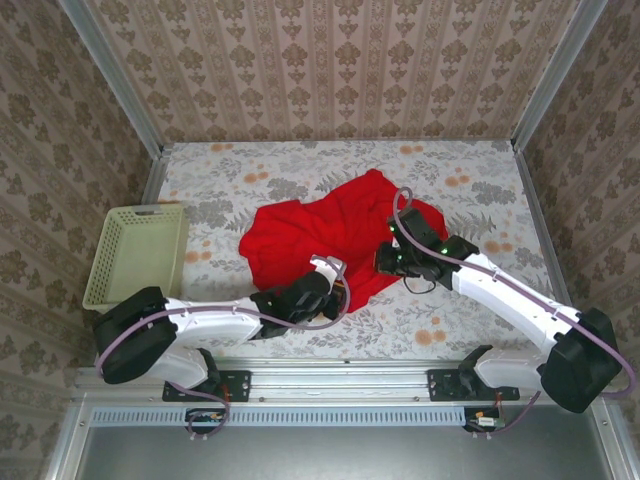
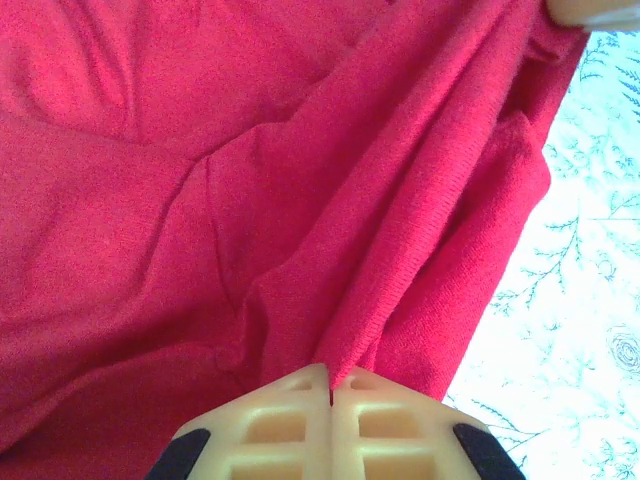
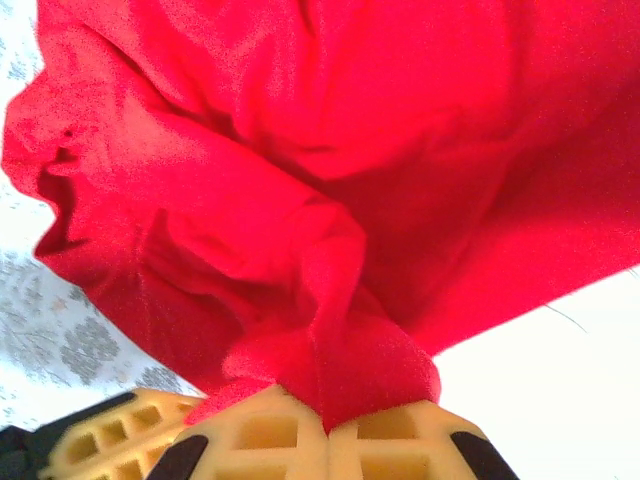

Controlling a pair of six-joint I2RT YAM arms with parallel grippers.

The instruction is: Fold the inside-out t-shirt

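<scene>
Floral tabletop, crumpled bright red cloth t-shirt at centre. Left gripper pinched tight on its 6 o'clock edge; right gripper clamped on bunched cloth at 4 o'clock.

So we're looking at a plain bright red t-shirt, no print anywhere on it, just darker red in the creases. The surface under it is pale with grey leafy florals and little orange blossoms. The basket is a pale yellow-green. The wallpaper is beige with a brownish damask motif in stripes. The left arm and right arm are white with black joints and purplish cables, and the left pincer and right pincer are creamy yellow with black patches.
</scene>
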